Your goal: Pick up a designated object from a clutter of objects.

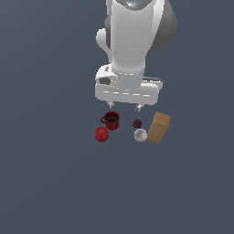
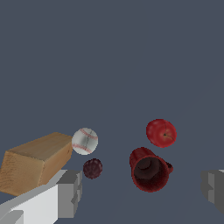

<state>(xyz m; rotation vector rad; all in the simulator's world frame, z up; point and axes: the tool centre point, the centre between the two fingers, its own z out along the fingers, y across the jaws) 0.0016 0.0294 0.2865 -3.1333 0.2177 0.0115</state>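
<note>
Grey fingertip pads point(image 2: 70, 192) sit at the near edge of the wrist view, one on each side, so the tool point(image 1: 124, 108) is spread wide with nothing between its jaws. It hangs above the table point(image 1: 50, 183), not down among the things yet. Target: small dark maroon lump point(image 2: 92, 168), roundish, no long axis to speak of, so jaw orientation matters little for the lump itself. In the wrist view it lies just beside one finger pad, well off the midline between the two; in the exterior view the lump point(image 1: 137, 124) sits just below the fingertip on the exterior view's right. My reading: the tool needs a sideways shift toward that side before any descent, else one finger comes down on or beside the lump. Neighbours are tight. White baseball point(image 1: 140, 135), red stitching, lies just beside the lump, nearly touching, on the side away from the arm. Tan cardboard-coloured box point(image 1: 158, 127) stands tilted close by on the exterior view's right, near the baseball. Red mug point(image 1: 111, 120), mouth up and handle showing, is on the exterior view's left of the lump, a clear gap between. Red apple point(image 1: 101, 134) lies beyond the mug, out of the way. Likely snag: a finger clipping the baseball or the box; closing along the mug–box line looks risky on the box side.
</note>
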